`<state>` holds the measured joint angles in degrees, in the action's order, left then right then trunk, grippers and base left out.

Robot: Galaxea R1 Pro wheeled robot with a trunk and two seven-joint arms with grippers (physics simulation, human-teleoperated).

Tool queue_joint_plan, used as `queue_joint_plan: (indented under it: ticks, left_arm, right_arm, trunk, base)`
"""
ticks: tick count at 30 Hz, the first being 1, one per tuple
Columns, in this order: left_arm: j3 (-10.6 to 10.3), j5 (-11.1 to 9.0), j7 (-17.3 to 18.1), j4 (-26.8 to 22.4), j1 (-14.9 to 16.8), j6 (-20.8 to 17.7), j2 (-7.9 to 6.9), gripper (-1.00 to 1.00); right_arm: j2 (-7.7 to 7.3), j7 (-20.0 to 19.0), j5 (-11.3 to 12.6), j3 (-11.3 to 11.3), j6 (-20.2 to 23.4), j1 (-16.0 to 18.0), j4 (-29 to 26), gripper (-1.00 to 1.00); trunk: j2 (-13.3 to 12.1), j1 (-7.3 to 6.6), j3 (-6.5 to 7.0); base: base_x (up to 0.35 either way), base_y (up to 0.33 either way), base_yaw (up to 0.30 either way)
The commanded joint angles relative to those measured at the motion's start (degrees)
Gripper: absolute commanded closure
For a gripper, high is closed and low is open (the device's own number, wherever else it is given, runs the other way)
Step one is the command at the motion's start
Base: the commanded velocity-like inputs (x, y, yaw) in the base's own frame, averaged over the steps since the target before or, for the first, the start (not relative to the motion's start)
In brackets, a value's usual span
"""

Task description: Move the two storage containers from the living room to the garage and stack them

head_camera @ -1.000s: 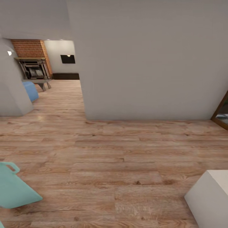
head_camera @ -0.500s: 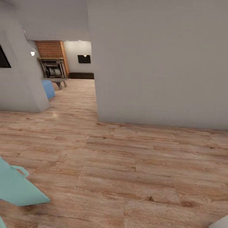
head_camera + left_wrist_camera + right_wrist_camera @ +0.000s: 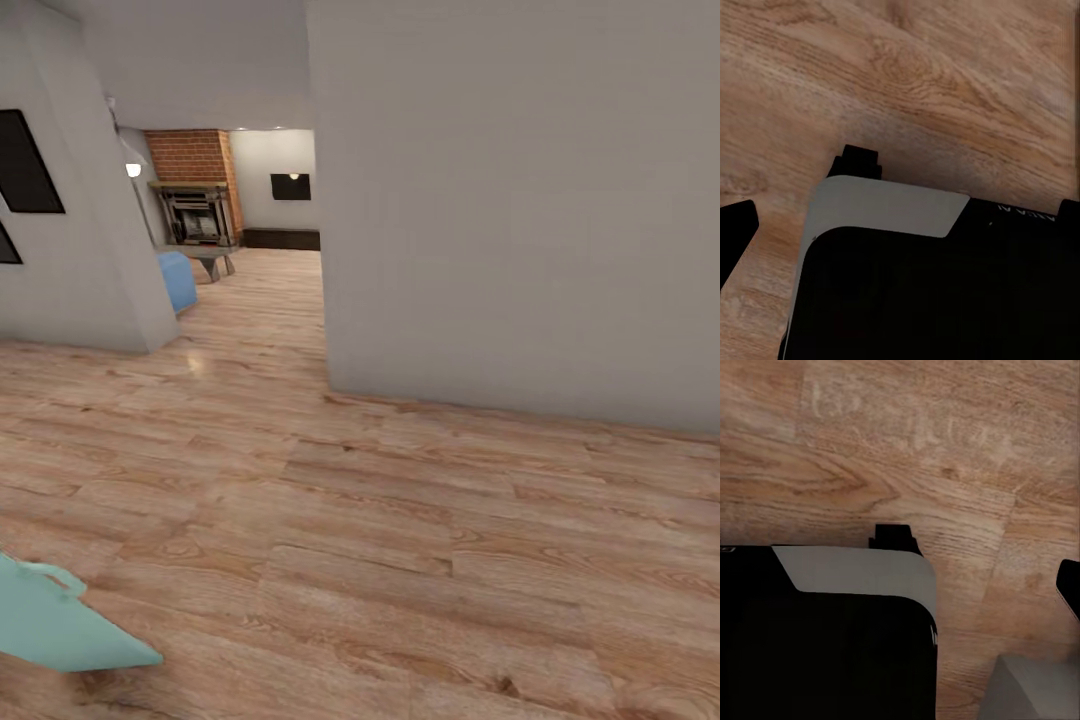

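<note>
Jaw state cannot be told: each wrist view looks past a dark, grey-edged robot body (image 3: pixel 915 285) onto wood planks (image 3: pixel 907 457). From the head, a grey wall (image 3: pixel 520 200) stands ahead; beyond it lies the living room (image 3: pixel 250 220) with brick fireplace (image 3: pixel 200 205), blue sofa (image 3: pixel 178 280) and TV (image 3: pixel 290 186). A teal object (image 3: pixel 50 625) sits low left.

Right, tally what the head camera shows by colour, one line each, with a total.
Blue: 1, the sofa end
Teal: 1, the object at the lower left edge
Red brick: 1, the fireplace
Dark: 4, the wall TV, the low cabinet and two wall frames
Total: 7
</note>
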<state>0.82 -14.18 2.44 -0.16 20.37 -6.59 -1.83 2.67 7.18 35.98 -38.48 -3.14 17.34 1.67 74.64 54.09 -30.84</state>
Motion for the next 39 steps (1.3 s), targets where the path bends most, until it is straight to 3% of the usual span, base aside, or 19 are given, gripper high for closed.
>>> queue_joint_plan:
  ticks: [1, 39]
  left_arm:
    - [0.1, -0.4, 0.2, 0.0, 0.1, -0.3, -0.02, -1.0]
    - [0.1, -0.4, 0.2, 0.0, 0.0, -0.3, -0.02, -1.0]
  right_arm:
    - [0.06, 0.0, 0.5, -0.5, -0.3, 0.1, 0.2, -1.0]
    - [0.07, 0.0, 0.5, -0.5, -0.3, 0.1, 0.2, -1.0]
  trunk:
    - [0.0, 0.03, -0.05]
    - [0.0, 0.03, -0.05]
  base:
    - [0.322, 0.0, 0.003]
    - [0.322, 0.0, 0.022]
